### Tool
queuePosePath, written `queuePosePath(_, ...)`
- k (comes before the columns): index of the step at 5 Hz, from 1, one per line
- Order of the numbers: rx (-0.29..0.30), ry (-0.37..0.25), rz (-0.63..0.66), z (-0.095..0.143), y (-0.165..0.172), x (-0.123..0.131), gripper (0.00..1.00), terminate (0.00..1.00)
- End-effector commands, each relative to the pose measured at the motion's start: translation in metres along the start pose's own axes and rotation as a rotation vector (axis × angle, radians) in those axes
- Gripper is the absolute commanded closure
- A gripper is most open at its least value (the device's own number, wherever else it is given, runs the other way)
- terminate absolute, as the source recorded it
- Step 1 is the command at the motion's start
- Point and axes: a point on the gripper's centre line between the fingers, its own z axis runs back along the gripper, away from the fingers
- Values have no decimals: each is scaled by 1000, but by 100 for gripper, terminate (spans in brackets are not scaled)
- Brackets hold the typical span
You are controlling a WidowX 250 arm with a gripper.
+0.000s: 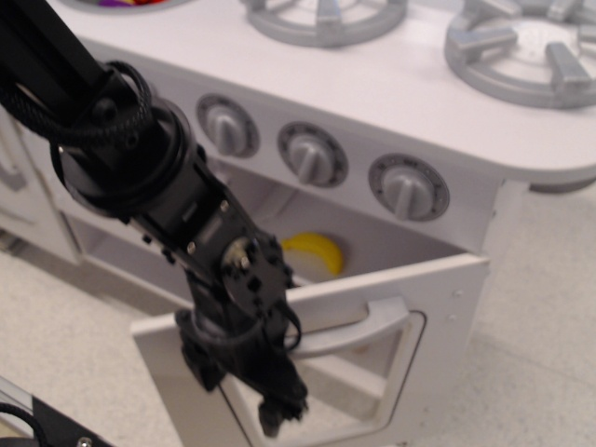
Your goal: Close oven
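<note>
White oven (447, 289) with grey handle (358, 331), yellow banana (315, 254) inside, black tool (279, 410).

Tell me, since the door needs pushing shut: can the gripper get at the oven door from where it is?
Probably yes. The gripper hangs right in front of the oven door, near its grey handle, with nothing between them. The blur hides whether they touch.

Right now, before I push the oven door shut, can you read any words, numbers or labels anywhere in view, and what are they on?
No text is legible in this frame.
Left knob dial ring: markings too blurred to read.
Middle knob dial ring: markings too blurred to read.
Right knob dial ring: markings too blurred to read.
Oven door: no label visible.
</note>
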Motion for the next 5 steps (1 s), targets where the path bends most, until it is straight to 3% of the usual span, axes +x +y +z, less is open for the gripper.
queuePosePath(1, 82, -127, 36, -3, 21, 28, 0, 0)
queuePosePath(5, 82, -203, 198, 6, 42, 84, 0, 0)
